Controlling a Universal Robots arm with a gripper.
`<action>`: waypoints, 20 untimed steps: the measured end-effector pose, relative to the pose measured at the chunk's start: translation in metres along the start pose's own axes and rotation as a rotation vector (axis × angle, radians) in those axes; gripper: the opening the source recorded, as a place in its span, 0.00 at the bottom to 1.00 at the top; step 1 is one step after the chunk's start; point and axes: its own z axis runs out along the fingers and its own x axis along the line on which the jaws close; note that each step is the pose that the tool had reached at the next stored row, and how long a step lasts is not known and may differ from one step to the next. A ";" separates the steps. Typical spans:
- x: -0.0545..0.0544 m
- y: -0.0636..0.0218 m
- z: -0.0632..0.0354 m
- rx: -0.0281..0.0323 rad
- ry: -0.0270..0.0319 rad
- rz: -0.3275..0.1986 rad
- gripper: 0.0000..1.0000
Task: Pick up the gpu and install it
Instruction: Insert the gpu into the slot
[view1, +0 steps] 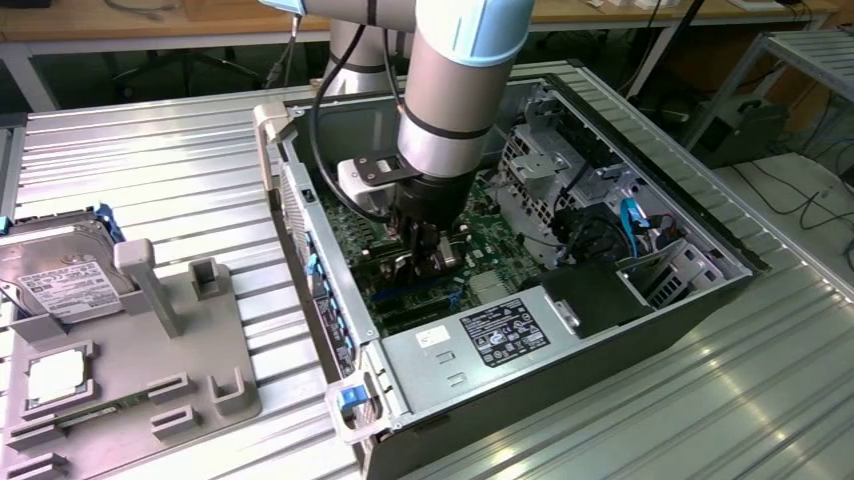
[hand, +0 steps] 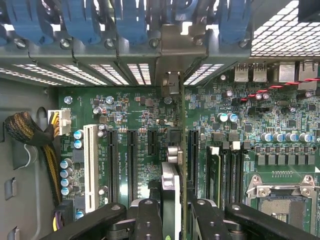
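hard drive in grey holder at exterior view's left, open computer case, gripper lowered over motherboard, fingers clamped on gpu held edge-on, its bracket against rear slot openings

The gpu shows a matt green circuit-board edge with a dull silver metal bracket. The gripper fingers look like smooth, semi-gloss black plastic. The computer case is brushed grey sheet metal. The table is ribbed, shiny aluminium. The holder tray is matt grey plastic.
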 end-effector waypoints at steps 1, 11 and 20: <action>0.000 -0.0003 0.0000 -0.0001 0.0001 0.000 0.28; 0.000 -0.0007 -0.0001 0.0002 -0.0001 0.000 0.28; -0.002 -0.0007 -0.0001 0.0002 -0.0001 0.001 0.28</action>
